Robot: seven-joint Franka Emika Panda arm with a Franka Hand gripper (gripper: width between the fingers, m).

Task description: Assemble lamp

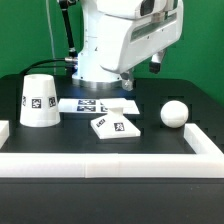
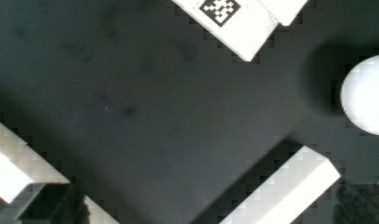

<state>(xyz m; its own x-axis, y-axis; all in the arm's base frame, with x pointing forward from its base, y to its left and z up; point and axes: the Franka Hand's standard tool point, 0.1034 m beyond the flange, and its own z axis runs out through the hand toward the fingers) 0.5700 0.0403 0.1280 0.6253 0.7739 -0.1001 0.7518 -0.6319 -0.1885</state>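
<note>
Exterior view was evenly, brightly lit but low-res; bulb (image 1: 175,113) at 3 o'clock glared; wrist view was blurred.

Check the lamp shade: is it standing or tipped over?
Standing. The lamp shade rests on its wide rim on the table, narrow end up, its tag facing the camera, apart from the lamp base.

The black surface (image 1: 150,140) carries the marker board (image 1: 97,104) near its far edge and the base (image 1: 115,126) nearer the front edge. The shade (image 1: 40,100) stands toward the exterior view's left edge, the bulb (image 1: 175,113) toward its right.
</note>
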